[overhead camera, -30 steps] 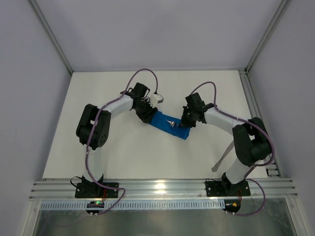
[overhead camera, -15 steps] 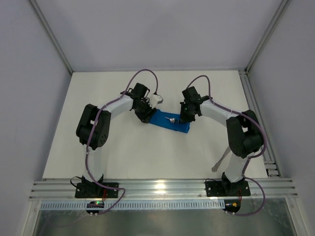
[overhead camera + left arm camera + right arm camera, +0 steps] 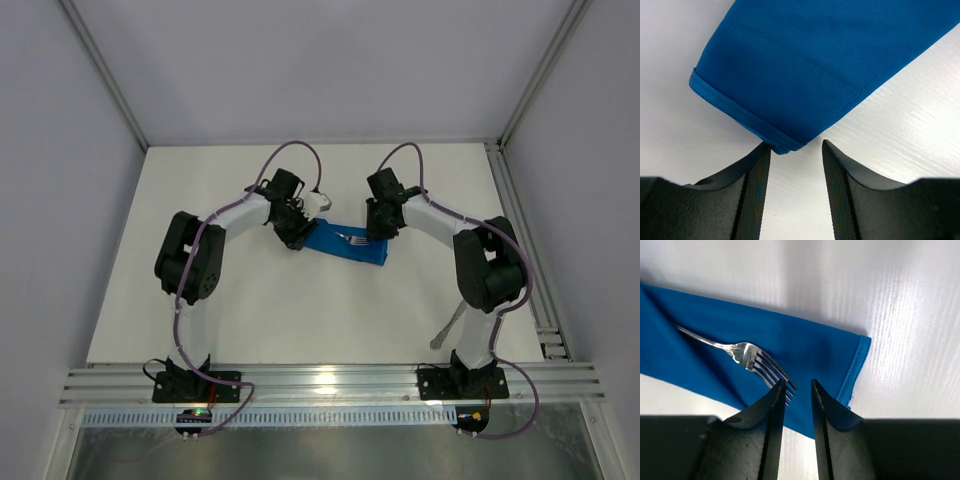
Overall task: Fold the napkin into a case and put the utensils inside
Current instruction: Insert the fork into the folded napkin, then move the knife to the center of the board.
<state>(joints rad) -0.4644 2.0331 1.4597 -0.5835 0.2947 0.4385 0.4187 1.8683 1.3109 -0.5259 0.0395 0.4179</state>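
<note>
The case (image 3: 349, 247) lies mid-table, toward the far edge, with the fork (image 3: 751, 356) on it. The right gripper (image 3: 797, 384) hangs narrowly parted and empty; lift it straight up (the tines sit right at its tips). The left gripper (image 3: 794, 145), half-open, straddles the cloth's corner and clamps nothing.

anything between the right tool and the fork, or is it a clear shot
Nothing visible stands between them. The fork lies bare on top of the blue napkin, its tines pointing toward the right tool, whose fingers stand slightly apart just over the tine tips. No fold of cloth covers the tines.
</note>
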